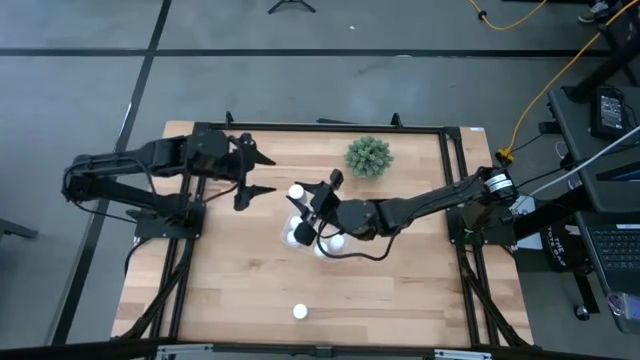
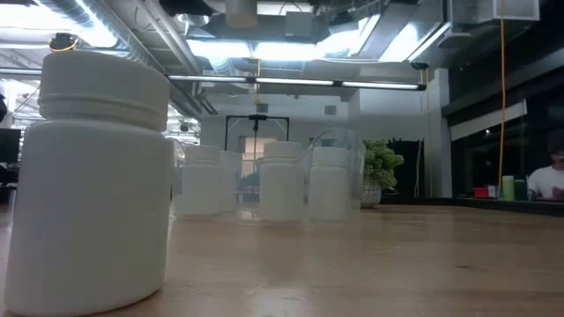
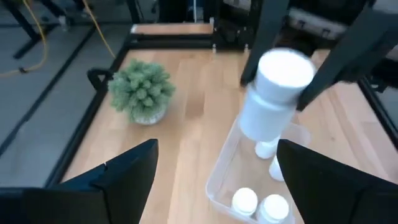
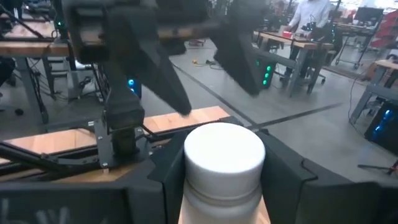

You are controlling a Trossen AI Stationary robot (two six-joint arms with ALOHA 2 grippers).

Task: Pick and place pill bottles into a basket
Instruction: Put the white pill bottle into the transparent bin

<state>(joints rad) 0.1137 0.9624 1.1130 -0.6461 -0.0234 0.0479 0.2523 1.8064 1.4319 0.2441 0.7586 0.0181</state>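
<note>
My right gripper (image 1: 305, 200) is shut on a white pill bottle (image 3: 273, 93) and holds it in the air over the clear basket (image 3: 219, 186). Several white bottles (image 3: 244, 199) stand in the basket. One more pill bottle (image 1: 299, 312) stands on its base near the table's front edge; it fills the low view's left (image 2: 92, 176). My left gripper (image 1: 262, 173) hovers open, left of the held bottle and pointing at it, with nothing between its fingers. My right gripper pinches the bottle's body just below the cap (image 4: 217, 196) between its two fingers (image 4: 283, 180). The fingers come in about level from the table's right side. The bottle is lifted clear above the basket, cap up and slightly tilted.
A small green spiky plant (image 1: 368, 155) in a pot stands at the far middle of the table, right of the basket. Bare wood lies to the left and the near right. Black frame rails (image 1: 455, 180) run along the table's edges.
</note>
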